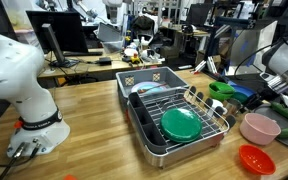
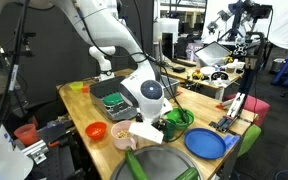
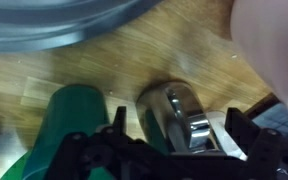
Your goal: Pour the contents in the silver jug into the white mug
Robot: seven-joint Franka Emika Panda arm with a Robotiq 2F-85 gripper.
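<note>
The gripper (image 3: 174,145) hangs low over the wooden table (image 3: 44,85) in the wrist view, its jaws spread wide and holding nothing. The silver jug (image 3: 179,112) sits on the table in line with the gap between the fingers, just beside a green item (image 3: 74,120). A metal tray (image 3: 64,25) lies beyond them.
</note>
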